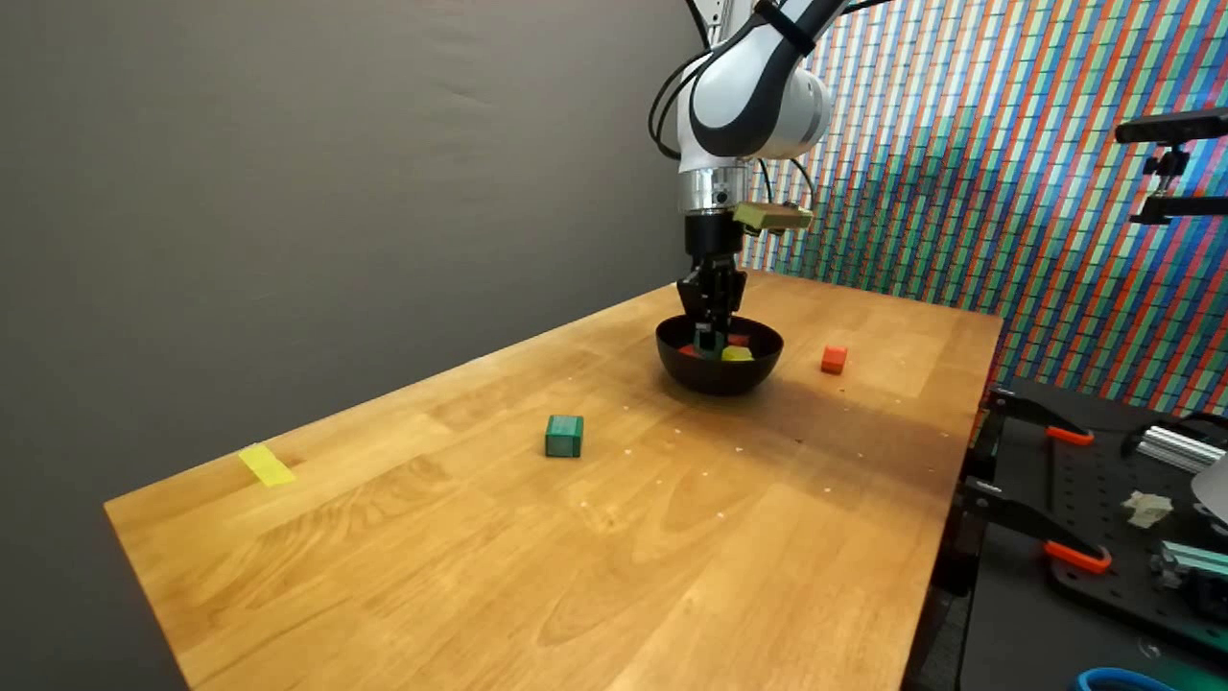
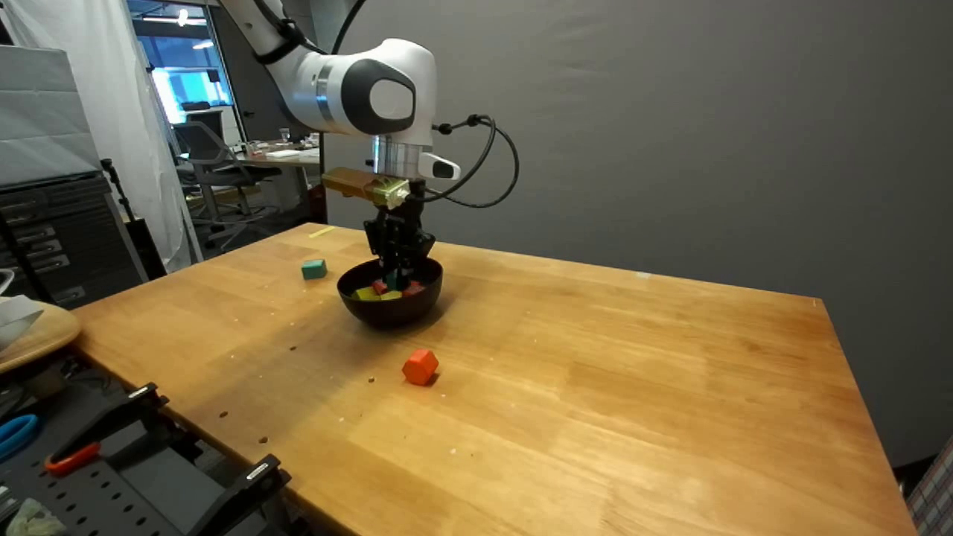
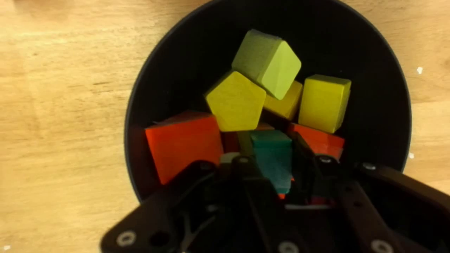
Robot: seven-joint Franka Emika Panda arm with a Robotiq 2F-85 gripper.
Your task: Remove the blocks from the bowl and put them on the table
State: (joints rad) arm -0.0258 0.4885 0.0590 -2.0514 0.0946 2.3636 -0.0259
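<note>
gripper (image 3: 272, 141): 1, pointing down into bowl (image 2: 391, 316), fingers pinching one block
green block (image 3: 272, 161): 1, right between fingertips, low inside bowl; whether it rests on blocks below, can't tell
red blocks (image 3: 186, 144): at least 2 in bowl, one to each side of the fingertips; more red shows under the fingers, count unclear
yellow blocks (image 3: 236, 102): 4 in bowl, bunched near the green block, toward top of wrist view; one pale, one with pentagon face up, one partly covered
bowl contents: reds, yellows, pinched green; bowl is 1, black, round, upright on table (image 1: 614, 576)
orange-red block (image 2: 421, 368): 1, on table, near bowl but not touching, seen in both exterior views
tabletop green block (image 1: 564, 436): 1, on table, opposite side of bowl from orange-red block, apart from bowl
table: 1, light brown wood grain
yellow tape strip (image 1: 267, 464): 1, flat at table edge, beyond tabletop green block, well apart from bowl
</note>
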